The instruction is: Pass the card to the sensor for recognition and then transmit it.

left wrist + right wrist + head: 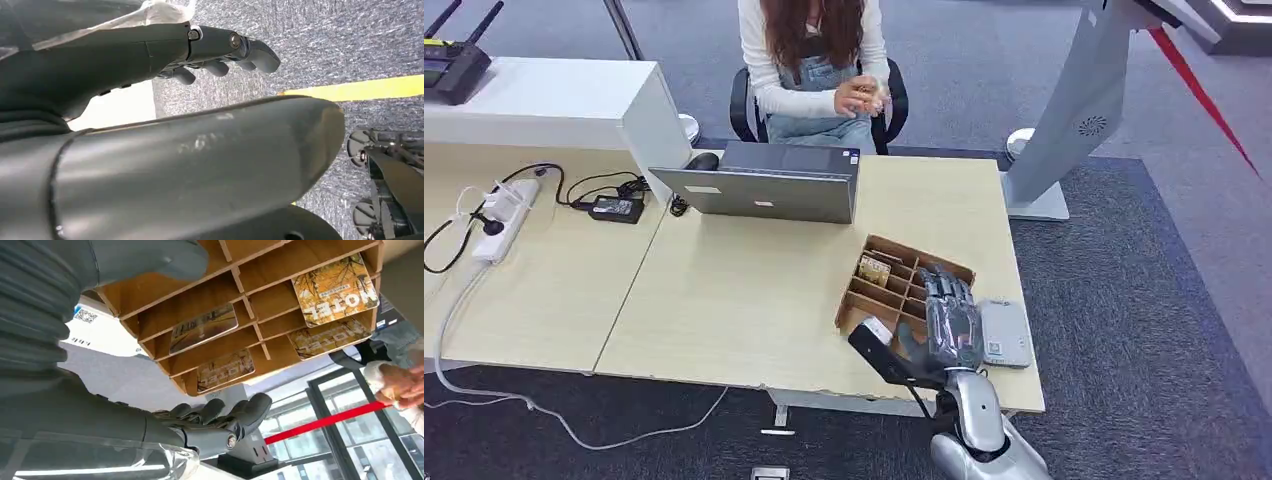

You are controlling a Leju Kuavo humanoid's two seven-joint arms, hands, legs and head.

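A wooden divided card box stands near the table's front right, with patterned hotel cards in its slots. In the right wrist view several cards lean in the compartments of the box. My right hand hovers over the box's right side with fingers stretched out and the thumb apart, holding nothing. The flat grey sensor lies just right of the box, its white QR label beside my hand. My left hand hangs by my side over carpet, fingers loosely extended and empty.
A person sits behind the table, hands together. A grey laptop stands at the back, a power strip and cables on the left. A white kiosk post rises at the right.
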